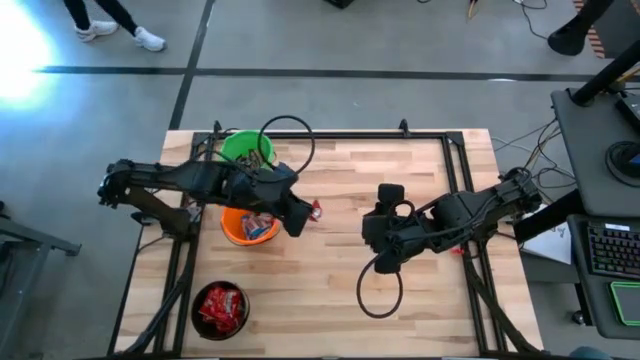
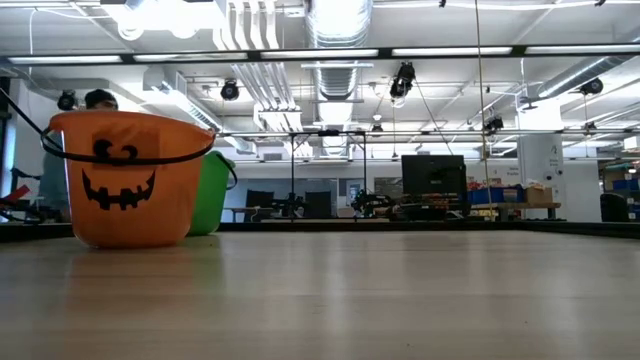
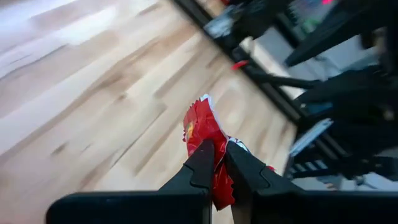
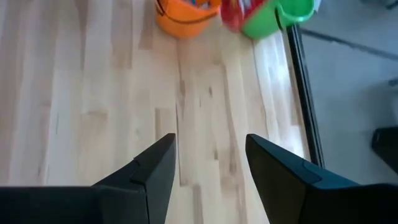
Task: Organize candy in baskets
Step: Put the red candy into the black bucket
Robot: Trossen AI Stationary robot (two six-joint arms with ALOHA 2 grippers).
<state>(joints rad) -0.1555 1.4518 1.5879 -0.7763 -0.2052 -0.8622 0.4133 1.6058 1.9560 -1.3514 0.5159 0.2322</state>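
Note:
My left gripper (image 1: 303,218) reaches out past the orange basket (image 1: 247,227) and is shut on a red wrapped candy (image 1: 316,210), above bare wood. The green basket (image 1: 245,150) stands at the far edge beside the orange one. The black basket (image 1: 220,308), near the front left, holds red candies. The orange basket holds several candies. My right gripper (image 1: 372,238) hangs open over the table's middle right with nothing between its fingers (image 4: 155,165). In the low view, the orange basket (image 2: 125,180) and the green one (image 2: 212,190) stand on their bases; no gripper shows there. My left gripper pinches the red candy between its two fingertips (image 3: 202,162), on the wrapper's lower part (image 3: 216,163). The fingers slant down toward the table's right. Most of the wrapper (image 3: 200,127) sticks out past the tips, lifted clear of the table.
Black frame rails (image 1: 460,165) run along the table's far and side edges. A cable loop (image 1: 380,290) hangs under the right arm. Bare wood (image 1: 330,290) lies between the arms and along the front. People's feet (image 1: 120,32) show on the floor beyond the table.

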